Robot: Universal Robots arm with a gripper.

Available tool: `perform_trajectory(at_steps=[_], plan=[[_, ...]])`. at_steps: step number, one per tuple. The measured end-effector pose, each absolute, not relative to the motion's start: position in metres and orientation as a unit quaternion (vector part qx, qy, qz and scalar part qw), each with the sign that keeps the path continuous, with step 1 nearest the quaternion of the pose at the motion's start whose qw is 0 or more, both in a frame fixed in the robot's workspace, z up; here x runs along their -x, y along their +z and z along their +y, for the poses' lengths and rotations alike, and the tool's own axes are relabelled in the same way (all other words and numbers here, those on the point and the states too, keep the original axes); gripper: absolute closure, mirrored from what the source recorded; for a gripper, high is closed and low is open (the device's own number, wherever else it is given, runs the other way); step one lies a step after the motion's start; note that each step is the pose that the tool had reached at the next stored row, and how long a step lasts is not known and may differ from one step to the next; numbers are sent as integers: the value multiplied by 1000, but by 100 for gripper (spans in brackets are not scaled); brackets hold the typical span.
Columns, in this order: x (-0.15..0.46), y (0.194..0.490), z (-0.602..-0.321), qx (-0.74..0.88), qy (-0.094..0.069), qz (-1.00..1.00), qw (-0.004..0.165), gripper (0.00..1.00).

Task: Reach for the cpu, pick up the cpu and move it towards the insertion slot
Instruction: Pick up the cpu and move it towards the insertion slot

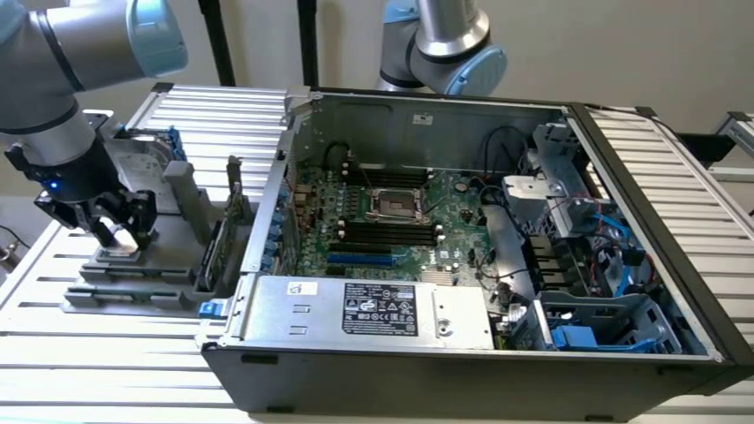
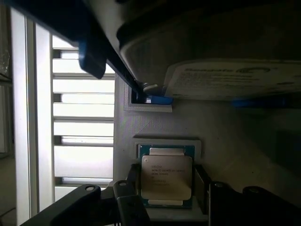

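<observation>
Stage: the reach looks finished. The gripper [image 1: 118, 231] is down low on the grey holder [image 1: 130, 284], which stands on the slatted table [image 1: 106, 358] at the exterior view's left, outside the open computer case [image 1: 471, 375].
Done so far: by my judgement 1 of 3 steps, the reach.
Left to do: the lift and the carry. The cpu [image 2: 167, 174] lies flat in its recess, so nothing shows it as raised.
Gripper state: in the wrist view the gripper [image 2: 168, 188] sits right over the chip. I cannot tell whether it has closed on it.
cpu, place: in a square recess of the holder [image 2: 235, 136], near an upright hard drive [image 2: 230, 80] with blue rails that stands in the same holder.
cpu, look: small, flat and square, with a pale silvery-grey metal lid. A few lines of dark print are too small to read. A thin green board edge shows around the lid. It lies level and square to its recess.
Insertion slot [image 1: 393, 203]: on the motherboard inside the case, well apart from the chip. It has a shiny metal frame around a dark centre and sits between 2 banks of long black memory slots [image 1: 377, 234]. Nothing shows seated in it.
</observation>
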State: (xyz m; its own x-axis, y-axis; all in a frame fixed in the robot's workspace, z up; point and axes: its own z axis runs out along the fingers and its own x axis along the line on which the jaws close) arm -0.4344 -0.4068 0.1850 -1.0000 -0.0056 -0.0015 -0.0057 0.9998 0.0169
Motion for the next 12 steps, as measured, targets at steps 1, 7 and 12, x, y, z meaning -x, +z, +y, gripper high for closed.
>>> perform_trajectory(at_steps=[1,7,12], plan=[[434,186,-407,3,8,1000,1,45],[434,208,-407,3,9,1000,1,45],[434,231,-407,3,9,1000,1,45]])
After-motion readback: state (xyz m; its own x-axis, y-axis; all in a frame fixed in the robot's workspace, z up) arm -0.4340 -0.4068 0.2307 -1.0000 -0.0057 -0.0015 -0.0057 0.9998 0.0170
